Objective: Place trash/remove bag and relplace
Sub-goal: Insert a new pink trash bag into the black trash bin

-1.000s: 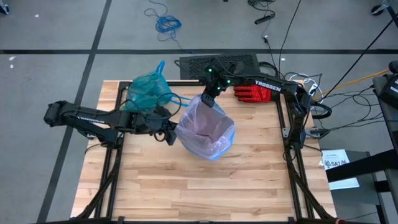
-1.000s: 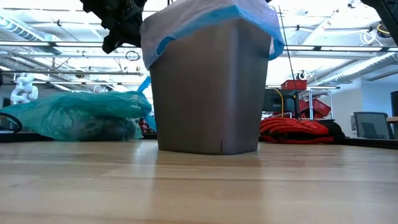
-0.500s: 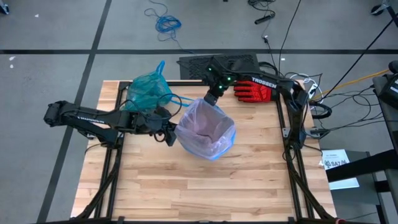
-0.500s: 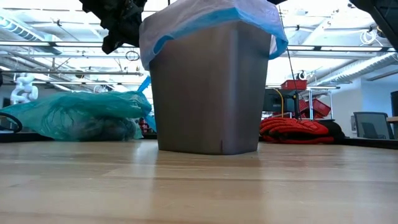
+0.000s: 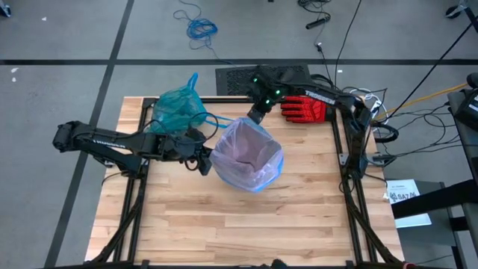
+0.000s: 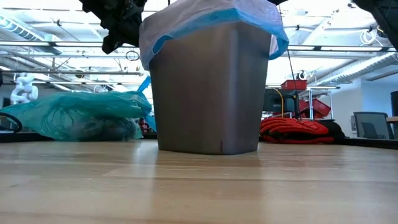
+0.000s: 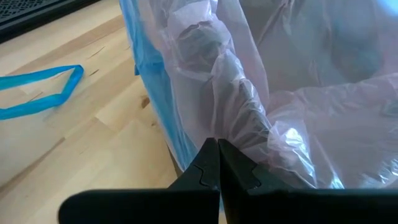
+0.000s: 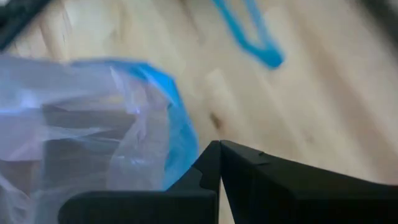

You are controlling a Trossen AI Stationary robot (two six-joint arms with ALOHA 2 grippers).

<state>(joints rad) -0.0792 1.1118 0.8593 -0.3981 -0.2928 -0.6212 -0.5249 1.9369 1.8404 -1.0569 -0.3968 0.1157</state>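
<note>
A grey bin (image 6: 208, 93) stands mid-table, lined with a pale pink-lilac bag (image 5: 248, 155) whose blue hem (image 6: 277, 34) is folded over the rim. The teal bag (image 5: 178, 108) lies on its side at the table's far left, its blue ties (image 7: 37, 93) on the wood. Loose trash is out of view. My left gripper (image 5: 205, 158) is shut at the bin's left rim. My right gripper (image 5: 256, 117) is shut at the bin's far rim, beside the blue hem (image 8: 177, 137). My left gripper pinches a gathered fold of the lilac liner (image 7: 231, 118) at the bin's left rim between its two fingers. It comes from the table's left, slanting down. The pleats run together at the fingertips, and the rest of the liner stays draped over the bin. My right gripper slants down from the far side with the liner's blue hem (image 8: 186, 163) against the outer side of one finger. Whether any plastic is pinched between the fingers I cannot tell.
A red-and-black glove (image 5: 302, 110) lies at the table's far right, behind the right arm. A black mat (image 5: 261, 75) sits past the far edge. Bare wood (image 5: 246, 224) stretches from the bin toward the near edge.
My right gripper has shifted a little toward the table's far right along the bin's far rim, sinking slightly and rolling about its own line. The liner's blue hem on that side sits a touch lower on the bin.
</note>
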